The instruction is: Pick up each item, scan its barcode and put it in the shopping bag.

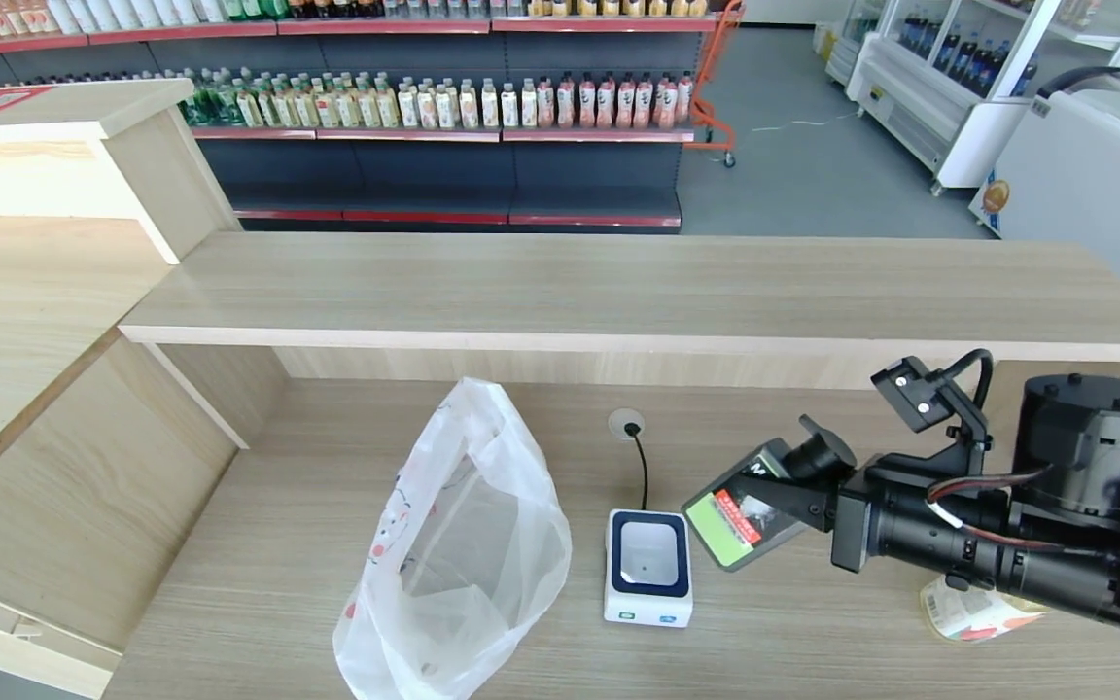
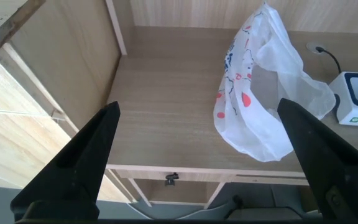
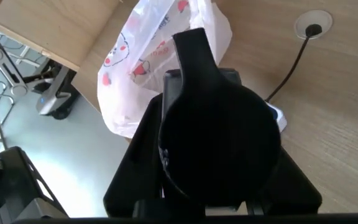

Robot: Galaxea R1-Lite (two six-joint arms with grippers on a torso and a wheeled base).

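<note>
Head view: right arm [image 1: 968, 549] covers most of a labelled packet [image 1: 968, 611] at 3 o'clock from the scanner [image 1: 648, 567]; its kind cannot be told. Shopping bag [image 1: 463, 544] is cut off by the frame's lower edge. Right wrist view: the held item [image 3: 219, 143] hides all but one white corner of the scanner.

Nothing can be read clearly. The bottle [image 1: 730, 520] in the right pincer [image 1: 786, 484] carries a green-and-red label with print too small to make out; the packet [image 1: 968, 611] on the counter [image 1: 813, 647] shows a barcode; the shopping bag [image 1: 463, 544] bears red figures.
</note>
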